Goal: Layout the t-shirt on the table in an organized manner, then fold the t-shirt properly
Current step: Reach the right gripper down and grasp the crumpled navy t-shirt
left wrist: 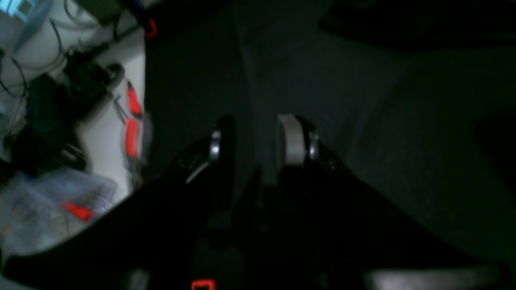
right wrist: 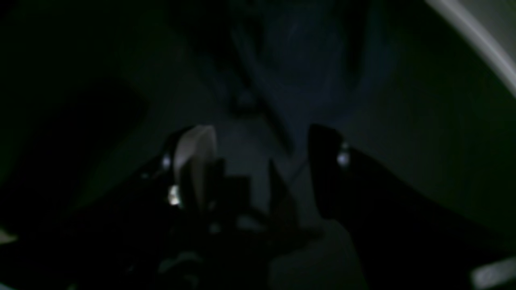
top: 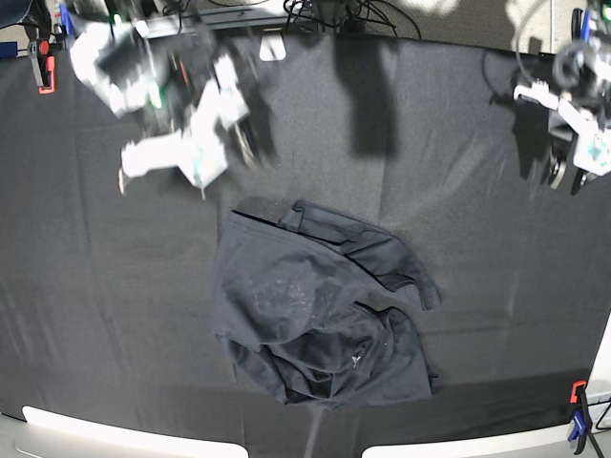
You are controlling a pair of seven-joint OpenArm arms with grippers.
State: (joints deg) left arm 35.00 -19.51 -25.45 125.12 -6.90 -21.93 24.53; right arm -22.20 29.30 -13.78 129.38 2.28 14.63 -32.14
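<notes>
t-shirt: the t-shirt (top: 320,320) is seen crumpled in a rough heap on the table (top: 95,315), near the middle and toward the front edge in the base view; one flap is folded over at the far side, the lower part is bunched.
layout state: judged not laid out yet; neither sleeve can be told apart clearly, the collar cannot be located for certain.
right gripper: the right gripper (right wrist: 262,161) is shown with jaws spread wide and nothing between them; dark cloth is seen beneath, blurred. In the base view the arm is blurred above the far-left side of the shirt, apart from it.
left gripper: the left gripper (left wrist: 256,139) is shown with jaws partly apart, nothing visibly held; only dark cloth is seen below. The arm is placed at the table's far right corner in the base view, well apart from the shirt.
step in hand: probably a reach for a first grasp to spread the shirt.
how it should be done: an outer edge or corner of the heap should be picked, not the bunched middle; only one layer should be pinched so the tablecloth is not lifted with it; the fabric should be drawn outward low and slowly so it unrolls flat.
risk: shirt and tablecloth are close in tone, so the edge may be misjudged.
counts: one t-shirt; one table; two grippers; clamps (top: 578,420) seen at two corners at least.
</notes>
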